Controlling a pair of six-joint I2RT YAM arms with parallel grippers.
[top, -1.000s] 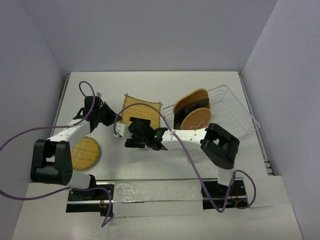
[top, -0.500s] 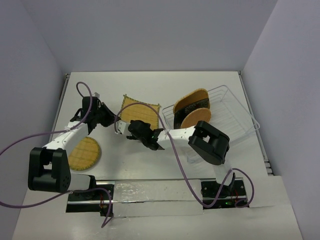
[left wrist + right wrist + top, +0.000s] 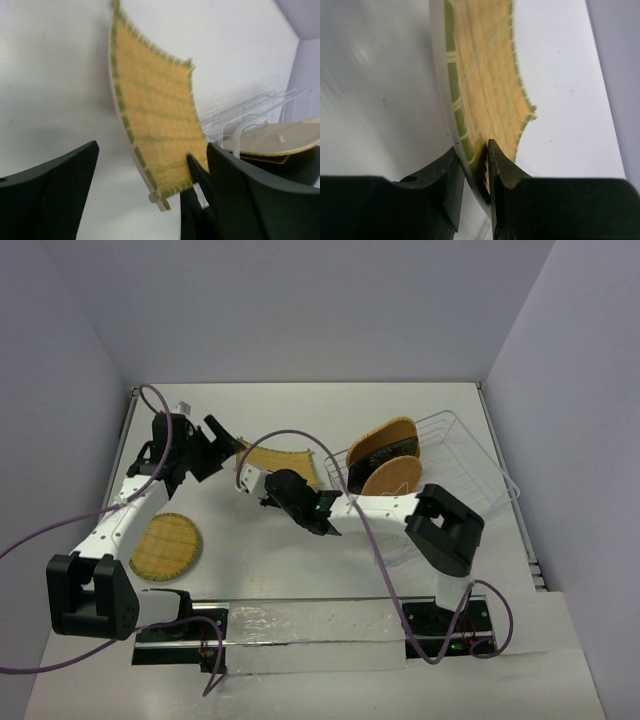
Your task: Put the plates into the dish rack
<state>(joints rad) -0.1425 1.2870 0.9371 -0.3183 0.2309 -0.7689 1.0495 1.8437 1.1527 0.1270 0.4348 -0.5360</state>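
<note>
Jaws of the right gripper point(image 3: 476, 159) are pinched tight on the green-banded edge of the fringed square woven plate point(image 3: 485, 75), which is tilted up off the white table point(image 3: 300, 405) just left of the dish rack point(image 3: 470, 455) (its far edge seems to rest on the table, though the view is soft). The left gripper point(image 3: 152, 165) has its jaws wide apart beside the plate, holding nothing. In the rack the dark plate point(image 3: 372, 452) is half hidden between a tan woven plate point(image 3: 388, 430) and a small round one point(image 3: 392, 478); its pattern is unclear. A round woven plate point(image 3: 165, 545) lies flat near the left arm
</note>
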